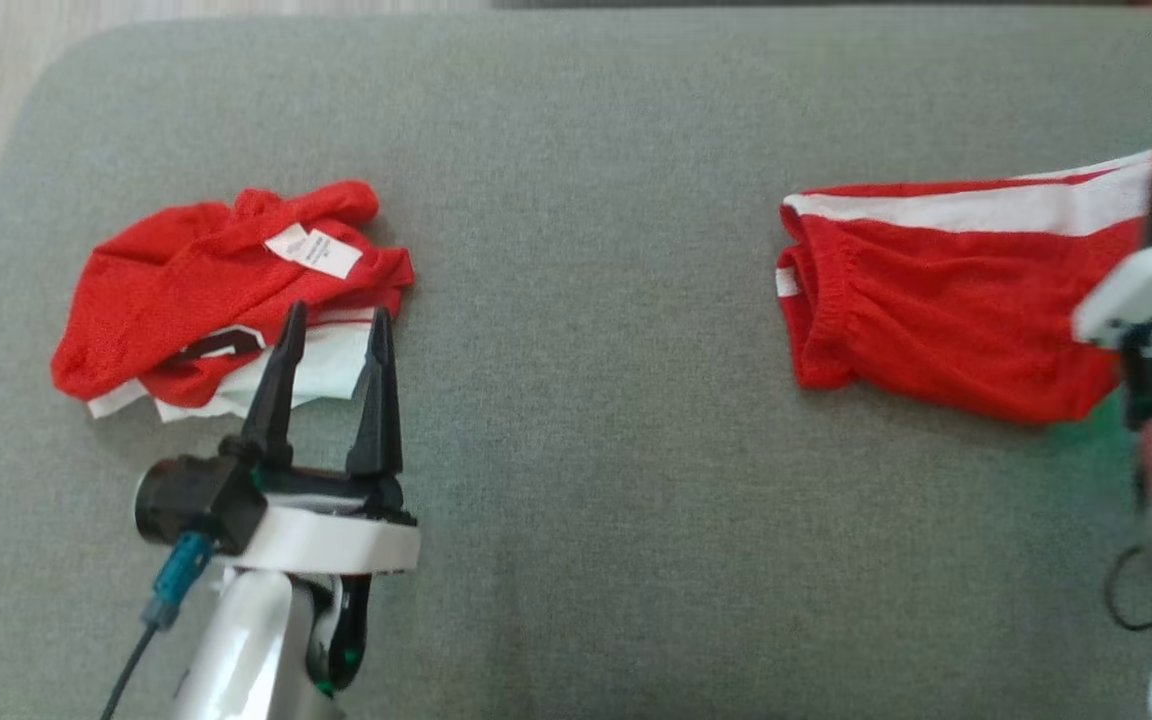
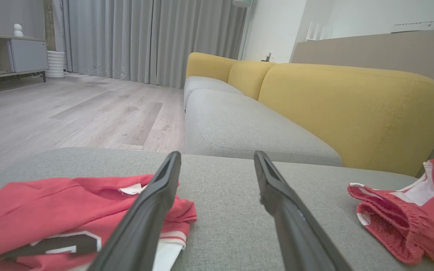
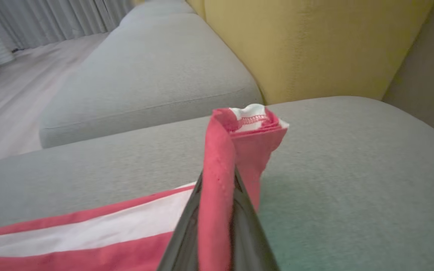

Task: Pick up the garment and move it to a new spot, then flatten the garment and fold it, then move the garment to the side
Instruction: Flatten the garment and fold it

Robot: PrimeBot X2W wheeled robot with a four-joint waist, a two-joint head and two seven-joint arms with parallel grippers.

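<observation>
The right end effector (image 3: 219,177) is clenched on a bunched corner of the red shorts (image 1: 946,310). A tuft of red knit with a white overlocked edge is pinched upright between its long dark fingers (image 3: 249,237). From that grip the shorts are drawn out to the left of it across the grey seat cushion (image 1: 586,420). Smooth red fabric, a broad white side stripe and a gathered elastic waistband at the far end can be seen. The cushion is covered in a fine, felt-like weave and has rounded corners.

Well apart, the left end effector (image 1: 338,312) is released, with its tapered black fingers spread wide over the near edge of a crumpled red mesh jersey (image 1: 186,280). A white label (image 1: 314,250) is sewn on just beyond the fingertips. Farther off, a padded yellow backrest (image 2: 352,105) is seen.
</observation>
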